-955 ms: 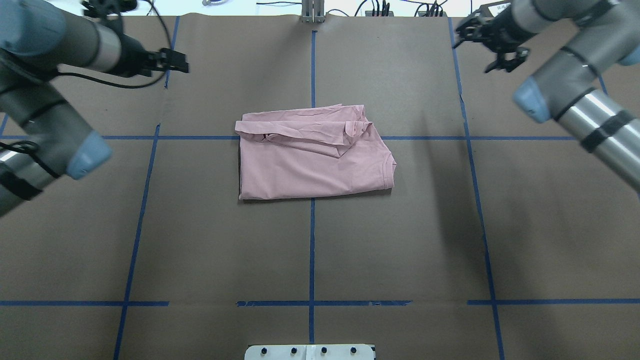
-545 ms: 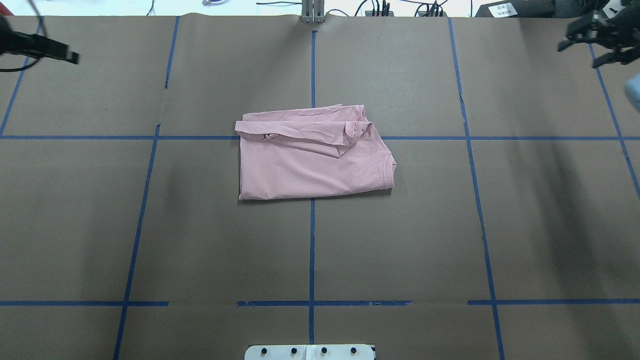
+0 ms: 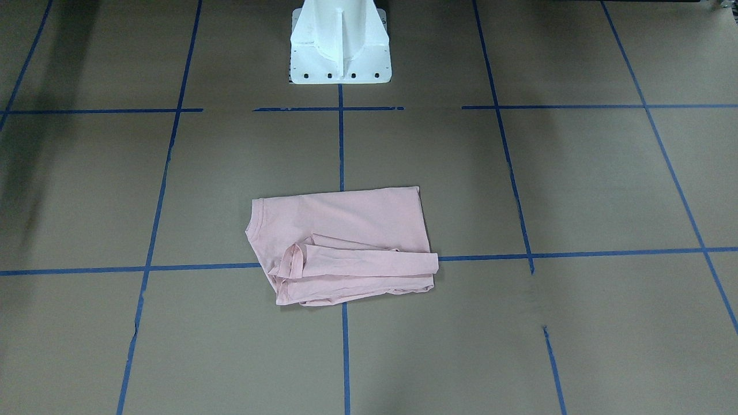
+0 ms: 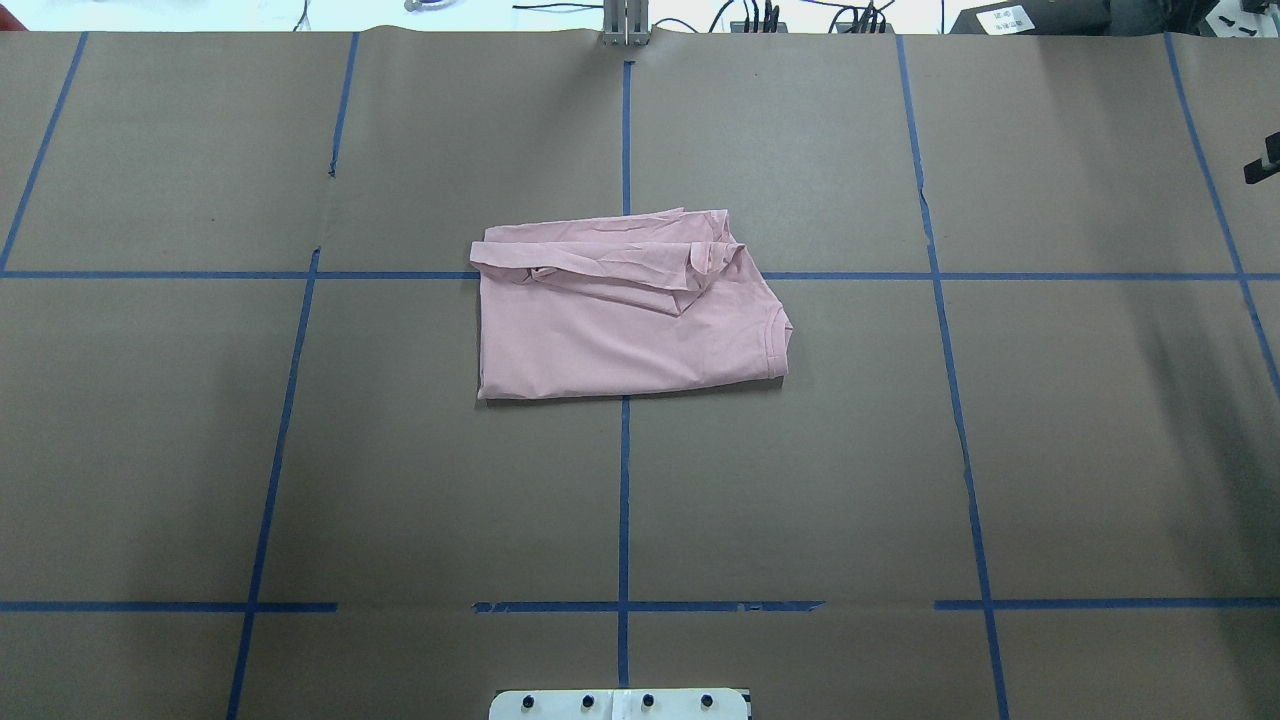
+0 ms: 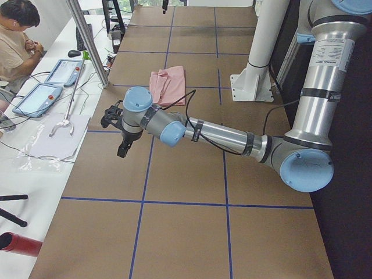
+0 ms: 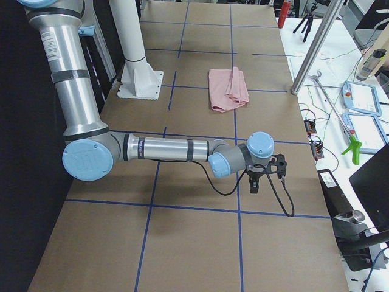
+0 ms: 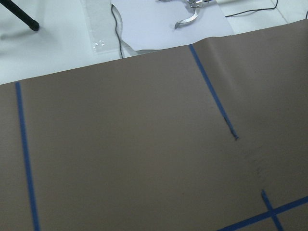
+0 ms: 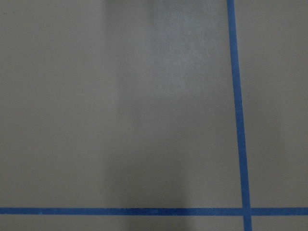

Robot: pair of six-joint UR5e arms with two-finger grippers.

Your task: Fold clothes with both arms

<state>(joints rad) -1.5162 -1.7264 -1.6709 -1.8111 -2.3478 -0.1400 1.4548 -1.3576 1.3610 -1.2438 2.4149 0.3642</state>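
T-shirt (image 4: 625, 320), pale pink, lies in a compact rectangle at mid-table, across the centre tape line and the far cross line. Nothing is touching it.

- Fold: the near edge is straight and flat. The ribbed collar edge points to the robot's right. A loose band of cloth lies doubled over along the far edge, wrinkled and slightly lifted. No print shows, so I take it to be folded inward.
- Left arm (image 5: 221, 135): held high toward the table's left end, well apart from the shirt. The left gripper (image 5: 122, 150) hangs over bare brown paper near the operators' bench. It shows only in the side view, with its jaws open. Its wrist camera shows paper, tape and the bench edge.
- Right arm (image 6: 164, 149): mirrored at the right end. The right gripper (image 6: 258, 180) hangs over bare paper. The overhead view catches only a dark sliver at its edge, but its jaws are open too. It carries no cloth.
- Why so: both arms look parked outward, leaving the garment clear. I judge the folding done or nearly done, with the far band the only untidy part.
- Room: the table (image 4: 300, 480) is open paper on every side of the shirt. The white pedestal (image 3: 339, 46) stands well back on the near side. The crowded edge is the far one, where the bench has tablets, cables and a seated person (image 5: 17, 35).
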